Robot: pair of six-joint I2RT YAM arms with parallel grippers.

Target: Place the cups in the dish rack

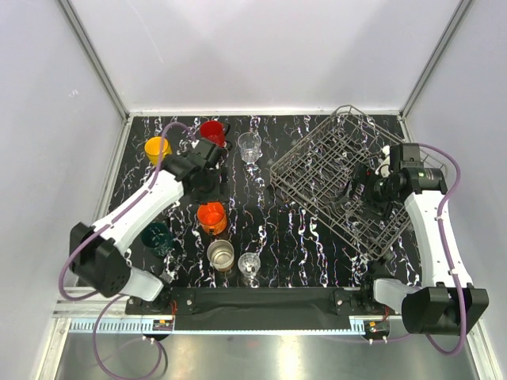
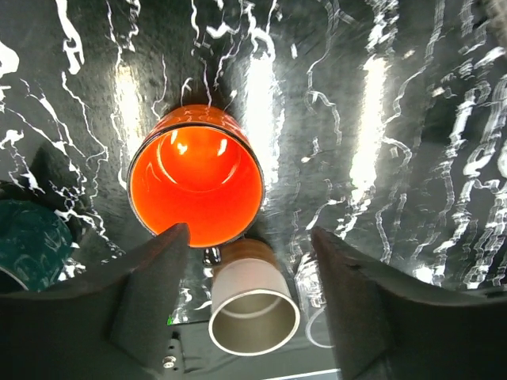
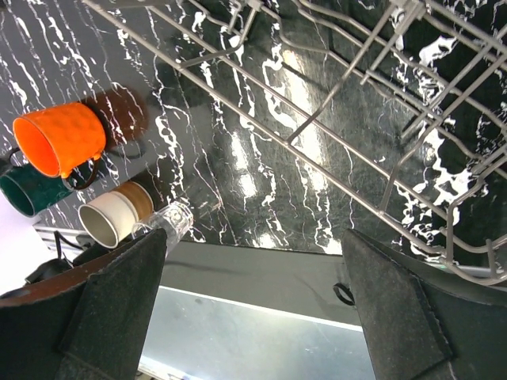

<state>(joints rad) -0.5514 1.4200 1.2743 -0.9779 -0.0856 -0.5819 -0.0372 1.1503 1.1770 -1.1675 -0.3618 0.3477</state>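
Observation:
My left gripper (image 2: pixel 249 237) hangs open above the orange mug (image 2: pixel 196 186), its fingers apart and holding nothing; the left finger's tip overlaps the mug's near rim. The orange mug (image 1: pixel 211 216) stands mid-left on the table. Near it are a dark teal cup (image 1: pixel 158 236), a brown-and-cream cup (image 1: pixel 221 255) and a clear glass (image 1: pixel 249 266). At the back stand a yellow mug (image 1: pixel 158 148), a red mug (image 1: pixel 212 131) and a second clear glass (image 1: pixel 249 146). The dish rack (image 1: pixel 341 178) sits on the right. My right gripper (image 1: pixel 368 194) is open and empty over its near side.
The rack's wires (image 3: pixel 356 119) run close below my right fingers. The brown-and-cream cup (image 2: pixel 253 305) and teal cup (image 2: pixel 28 245) flank the orange mug closely. White walls enclose the black marbled table (image 1: pixel 269 229); a dark bar (image 1: pixel 253 299) lines its near edge.

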